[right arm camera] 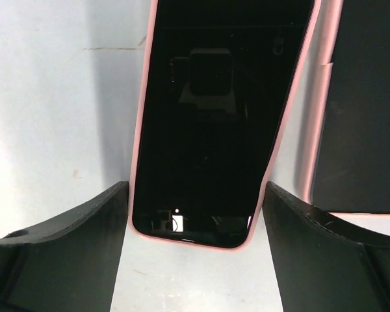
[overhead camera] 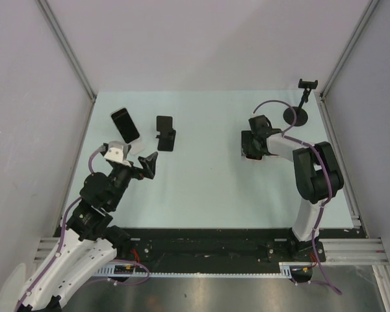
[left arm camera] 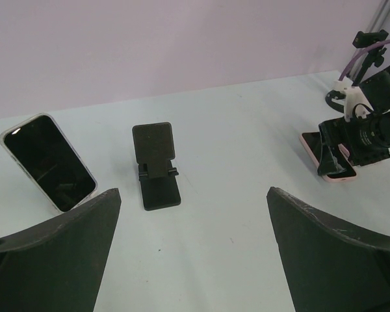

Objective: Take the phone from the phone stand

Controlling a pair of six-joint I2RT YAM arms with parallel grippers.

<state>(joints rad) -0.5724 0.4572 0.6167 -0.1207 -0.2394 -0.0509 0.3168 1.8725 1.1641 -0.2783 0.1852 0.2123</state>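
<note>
A black folding phone stand [overhead camera: 166,134] stands empty at the back left; it also shows in the left wrist view [left arm camera: 155,166]. A phone in a clear case [overhead camera: 125,124] sits left of it, tilted up [left arm camera: 49,162]; what props it is hidden. My left gripper [overhead camera: 148,164] is open and empty [left arm camera: 194,195], in front of the stand. My right gripper [overhead camera: 250,151] is closed on the sides of the near end of a pink-cased phone [right arm camera: 221,117] lying flat on the table. A pink phone [right arm camera: 364,123] stand with a black pad lies beside it.
A black gooseneck holder with a round base [overhead camera: 298,116] and a clamp on top [overhead camera: 307,82] stands at the back right corner. Grey walls enclose the table on three sides. The right arm and the pink phone and pink stand show in the left wrist view [left arm camera: 341,170].
</note>
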